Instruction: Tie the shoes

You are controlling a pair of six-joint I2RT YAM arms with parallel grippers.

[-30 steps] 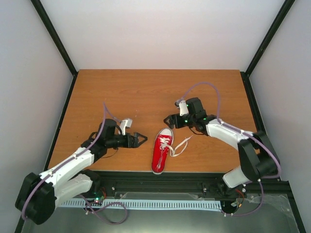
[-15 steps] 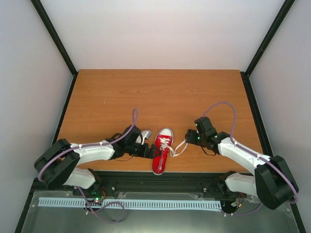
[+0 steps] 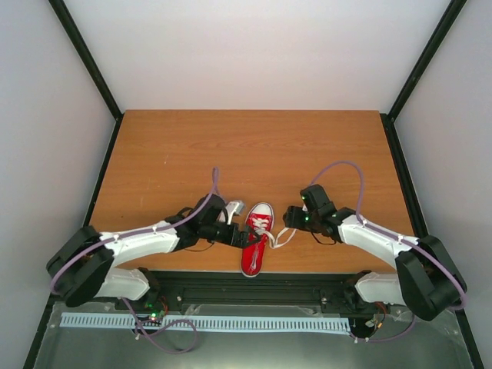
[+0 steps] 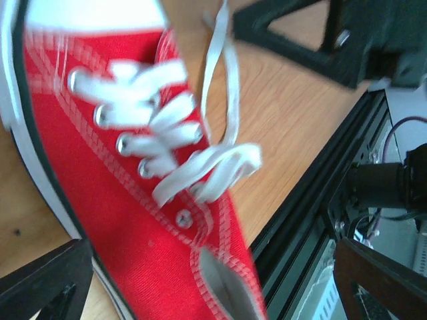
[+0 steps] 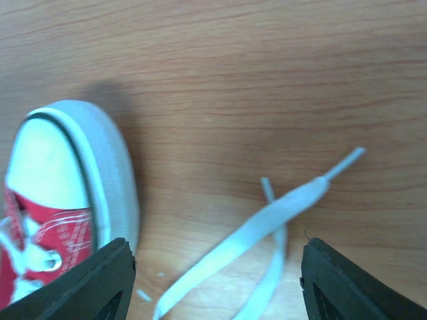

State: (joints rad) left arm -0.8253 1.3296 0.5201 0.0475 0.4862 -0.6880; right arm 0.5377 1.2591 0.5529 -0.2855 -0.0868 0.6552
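The shoe [image 3: 255, 244], a small red sneaker with a white toe cap and sole, lies near the table's front edge with its toe pointing away. Its white laces [image 3: 283, 234] trail loose to the right. My left gripper [image 3: 241, 237] is open at the shoe's left side. In the left wrist view the shoe [image 4: 127, 200] fills the space between the spread fingers [image 4: 43, 287] of the left gripper [image 4: 207, 293]. My right gripper [image 3: 290, 217] is open just right of the toe. In its wrist view the right gripper [image 5: 223, 287] straddles the lace ends [image 5: 267, 223] lying on the wood, with the toe cap [image 5: 60, 157] at left.
A black rail [image 3: 254, 278] runs along the near edge of the wooden table [image 3: 246, 154], close behind the shoe's heel. Black frame posts and pale walls enclose the table. A white slotted strip [image 3: 207, 323] lies below the rail.
Both arms have closed in on the shoe. The left gripper swung right to its left side; the right gripper dropped down and slightly right over the loose lace ends.
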